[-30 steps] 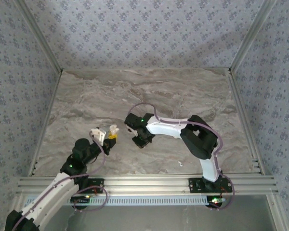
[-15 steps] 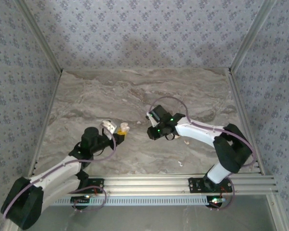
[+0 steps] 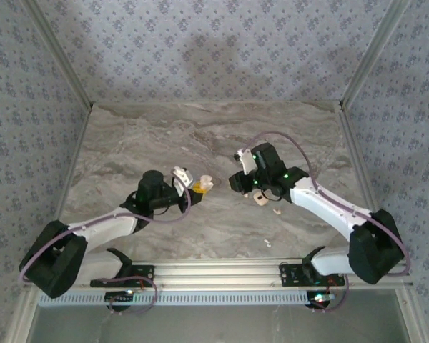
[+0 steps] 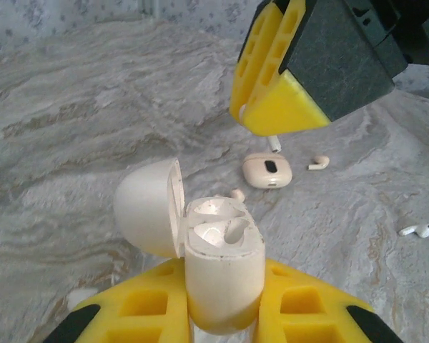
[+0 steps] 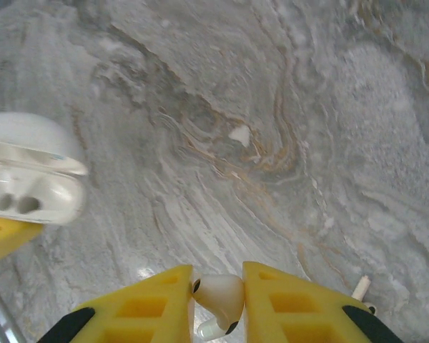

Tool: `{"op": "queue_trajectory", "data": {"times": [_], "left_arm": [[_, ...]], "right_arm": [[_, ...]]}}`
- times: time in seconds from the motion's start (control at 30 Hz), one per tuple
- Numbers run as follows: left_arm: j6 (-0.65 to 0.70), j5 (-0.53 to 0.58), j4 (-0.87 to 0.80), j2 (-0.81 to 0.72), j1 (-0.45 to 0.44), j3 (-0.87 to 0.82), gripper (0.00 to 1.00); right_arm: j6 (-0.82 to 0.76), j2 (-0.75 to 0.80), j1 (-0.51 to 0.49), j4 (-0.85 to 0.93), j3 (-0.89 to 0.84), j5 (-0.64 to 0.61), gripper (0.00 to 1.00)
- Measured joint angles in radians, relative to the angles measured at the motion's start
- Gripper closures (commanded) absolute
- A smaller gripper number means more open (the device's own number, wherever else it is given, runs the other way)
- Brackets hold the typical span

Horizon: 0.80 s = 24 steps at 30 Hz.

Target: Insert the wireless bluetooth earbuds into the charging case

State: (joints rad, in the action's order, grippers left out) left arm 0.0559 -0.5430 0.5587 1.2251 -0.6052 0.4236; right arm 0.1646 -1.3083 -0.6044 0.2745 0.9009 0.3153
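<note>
Left wrist — left gripper (image 4: 225, 311) clamps case (image 4: 222, 264), right gripper (image 5: 218, 289) pinches earbud (image 5: 217, 296)

Left arm (image 3: 107, 225) and right arm (image 3: 329, 207) stretch toward the middle of the bench (image 3: 200, 128). The left pincer (image 4: 224, 314), clamped on the charging case (image 4: 222, 264), faces the right pincer (image 5: 218, 289), which pinches an earbud (image 5: 216, 304). The two are near but apart.

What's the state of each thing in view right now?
charging case: lid open, upright, clamped in the left gripper
left gripper: shut on the charging case
held earbud: pinched between the right gripper's fingers, off the table
right gripper: shut on the held earbud
loose earbuds: lying on the table, untouched
tan block: flat on the table, untouched
</note>
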Motion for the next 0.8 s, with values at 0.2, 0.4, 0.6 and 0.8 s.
{"op": "queue_trajectory", "data": {"times": [0.2,0.4,0.6,0.8], "left_arm": [[0.023,-0.064,0.015,0.045,-0.004,0.04,0.83],[0.013,-0.123,0.061,0.084,-0.004,0.044,0.83],[-0.021,-0.155,0.147,0.101,-0.004,0.045,0.83],[-0.066,-0.176,0.243,0.124,-0.004,0.045,0.83]], "right_arm": [[-0.037,0.074,-0.002,-0.002,0.006,0.031,0.76],[-0.052,0.094,-0.032,-0.009,0.039,0.042,0.76],[-0.054,0.104,-0.057,-0.042,0.041,0.063,0.76],[-0.076,0.123,-0.081,-0.093,0.041,0.067,0.77]]}}
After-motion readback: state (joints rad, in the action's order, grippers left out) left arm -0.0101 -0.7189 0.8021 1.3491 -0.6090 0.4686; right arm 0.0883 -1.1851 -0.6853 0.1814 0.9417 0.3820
